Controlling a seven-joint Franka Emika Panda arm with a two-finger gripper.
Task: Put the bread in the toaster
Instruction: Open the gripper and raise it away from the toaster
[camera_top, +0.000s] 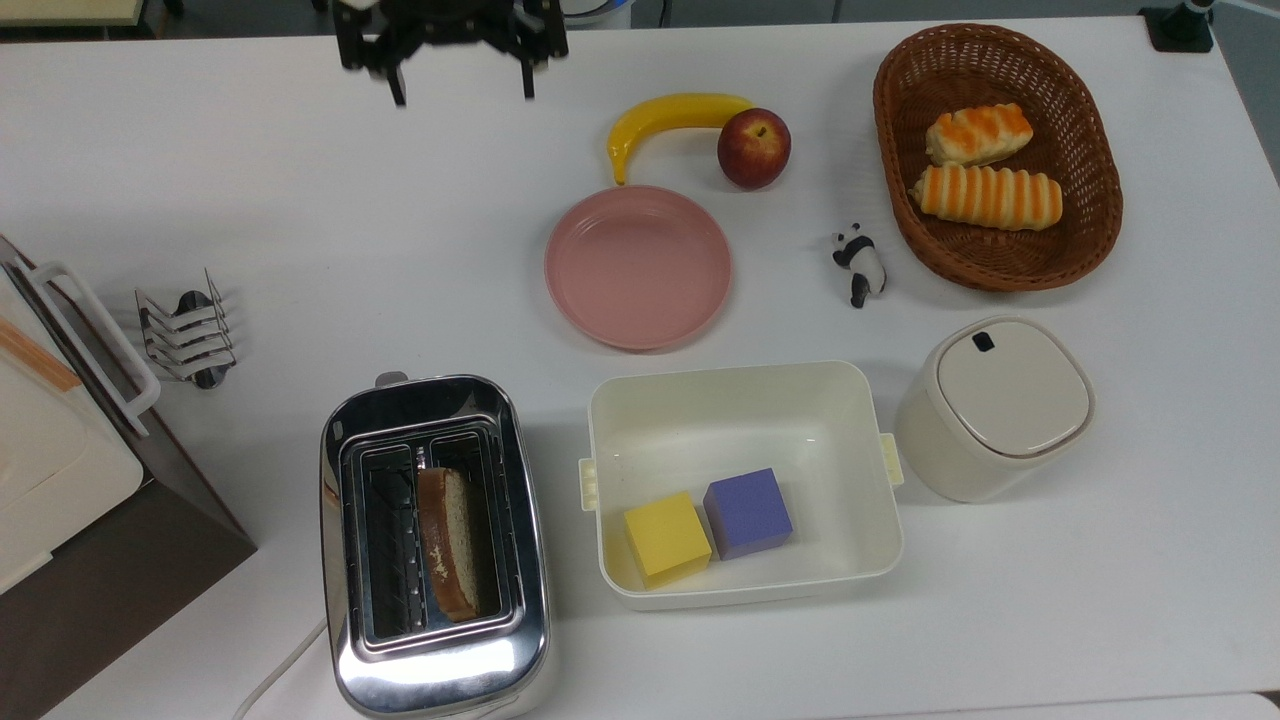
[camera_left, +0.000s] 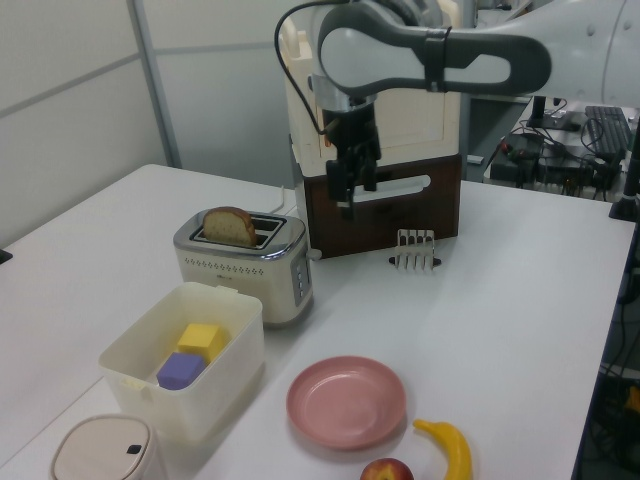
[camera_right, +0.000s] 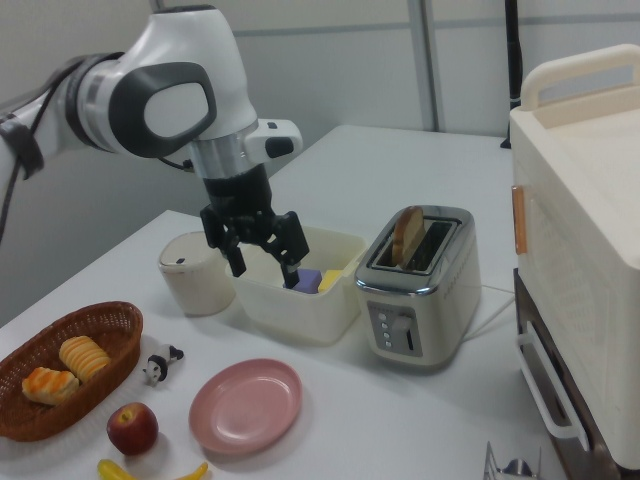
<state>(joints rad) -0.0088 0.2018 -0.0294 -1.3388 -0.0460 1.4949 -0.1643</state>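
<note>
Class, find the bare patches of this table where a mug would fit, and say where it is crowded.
Free: the wide stretch between the toast rack and the pink plate, above the toaster in the top view; also the strip below the lidded canister. Crowded: around the plate, banana, apple, panda figure and white bin.

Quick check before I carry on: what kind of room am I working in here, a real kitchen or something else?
Most likely a lab bench set up as a mock kitchen. The toaster with bread stands on a plain white table among toy-like blocks, and the left view shows cables and equipment behind.
</note>
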